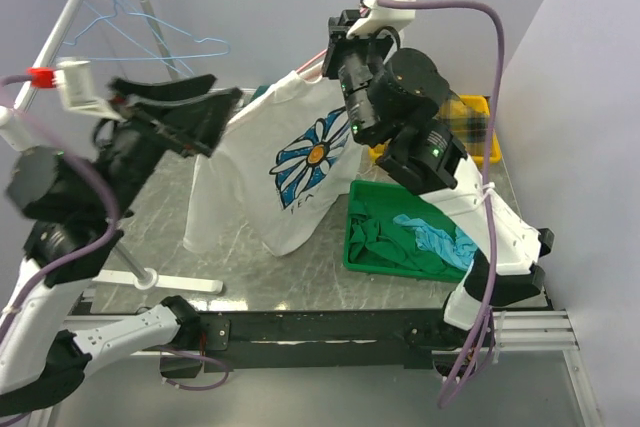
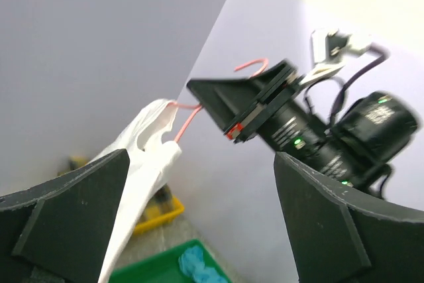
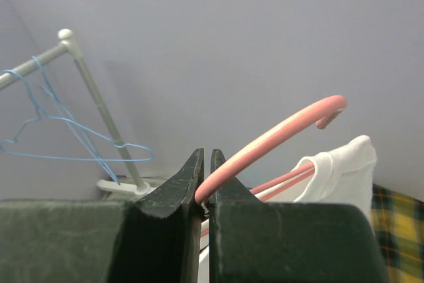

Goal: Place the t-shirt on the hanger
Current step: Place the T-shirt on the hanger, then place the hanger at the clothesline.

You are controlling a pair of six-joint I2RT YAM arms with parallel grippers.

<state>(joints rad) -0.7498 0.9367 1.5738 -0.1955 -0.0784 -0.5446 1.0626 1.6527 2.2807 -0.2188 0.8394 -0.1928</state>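
A: Why is your right gripper [image 3: 206, 164] pinched shut on the hanger [image 3: 278, 134]?
B: I hold it up high, so the t-shirt [image 1: 290, 167] hangs from it above the table [image 1: 250, 267]. My left gripper [image 2: 202, 157] is wide open and holds nothing.

Your top view looks down from the near edge; wrist views sit close, facing inward — both catch the hanger [image 3: 265, 145].

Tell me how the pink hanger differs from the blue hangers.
The pink hanger is pinched at its hook by the right gripper; the blue hangers hang on the rack. The pink hanger carries the t-shirt; the blue hangers are bare. Both are thin wire with hooks.
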